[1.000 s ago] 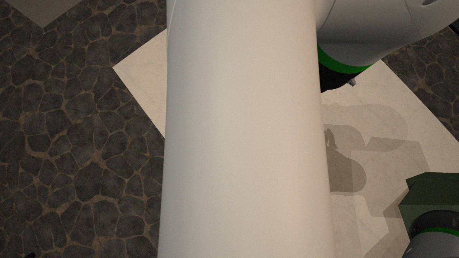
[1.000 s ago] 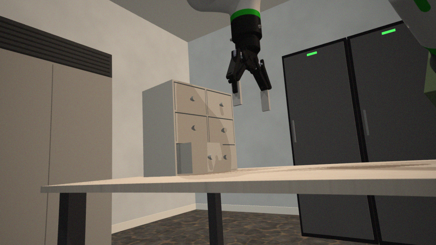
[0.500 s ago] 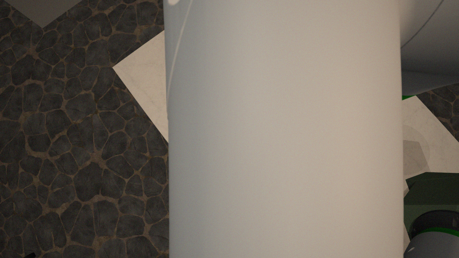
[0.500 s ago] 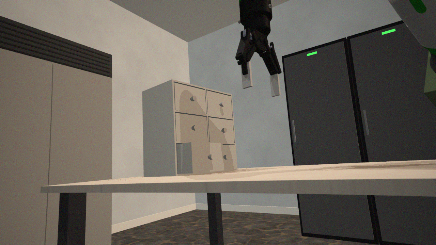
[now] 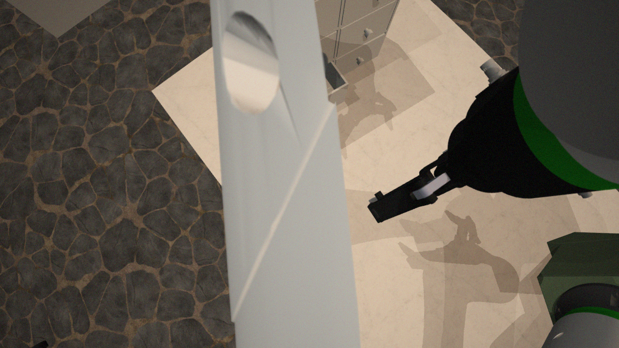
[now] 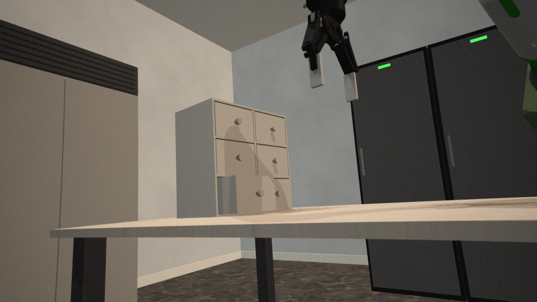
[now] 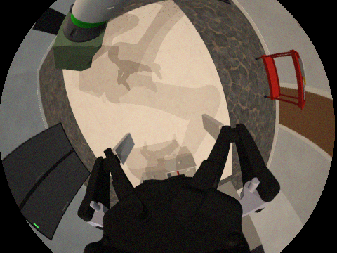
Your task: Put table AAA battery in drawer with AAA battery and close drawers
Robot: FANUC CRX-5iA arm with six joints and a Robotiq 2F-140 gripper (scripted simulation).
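The small beige chest (image 6: 232,157) stands at the far left of the table, with six knobbed drawers in two columns. Its bottom left drawer (image 6: 243,193) is pulled part way out; the others look pushed in. From above, the chest (image 5: 359,34) shows at the top, with the open drawer (image 5: 335,78) beside it. My gripper (image 6: 332,80) hangs high above the table, right of the chest, open and empty. It also shows in the top view (image 5: 391,202) and in the wrist view (image 7: 166,138). A small red mark (image 7: 178,173) shows at the chest below; I cannot tell what it is. I see no battery on the table.
A wide pale arm link (image 5: 281,173) blocks the middle of the top view. The green robot base (image 5: 580,268) sits at the table's right. Two dark cabinets (image 6: 443,168) stand behind the table. A red cart (image 7: 283,77) stands on the floor.
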